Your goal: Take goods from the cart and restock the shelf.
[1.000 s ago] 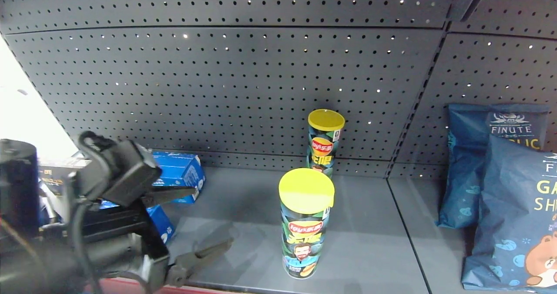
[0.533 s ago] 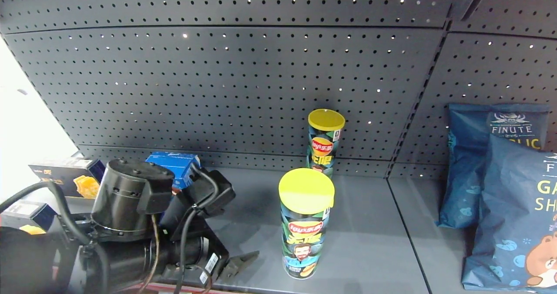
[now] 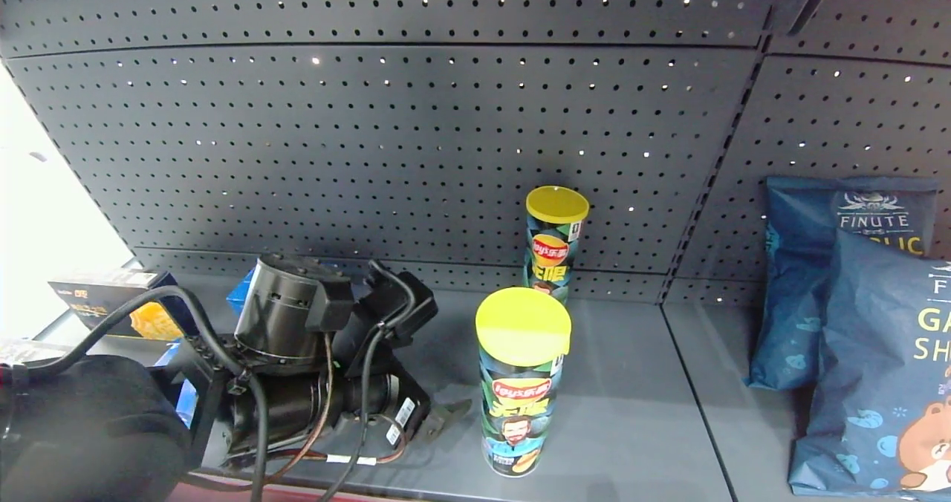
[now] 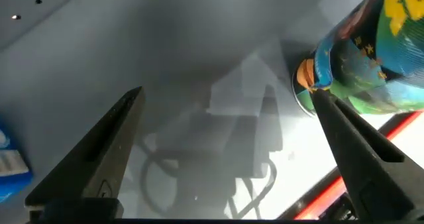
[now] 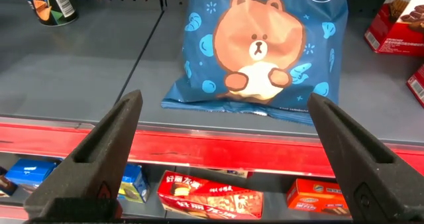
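While the left claw (image 4: pixel 226 98) lies low over the shelf (image 3: pixel 631 413), its fingers are spread wide with nothing between them. 1 fingertip (image 4: pixel 324 108) sits just beside the base of the front can (image 3: pixel 522 383). That can stands upright near the shelf's front edge. A 2nd can (image 3: pixel 556 242) stands upright behind it, against the pegboard (image 3: pixel 416 153). Behind the left arm are a blue box (image 3: pixel 239 294) and, further left, a dark box (image 3: pixel 111 298). Well to the right of the cans stands a bear bag (image 3: pixel 884 383), with another bag (image 3: pixel 802 279) behind it. The right claw (image 5: pixel 225 98) is likewise released and empty. It hangs in front of the red shelf edge (image 5: pixel 218 151), facing the bear bag. Boxes (image 5: pixel 205 194) lie on the shelf below.
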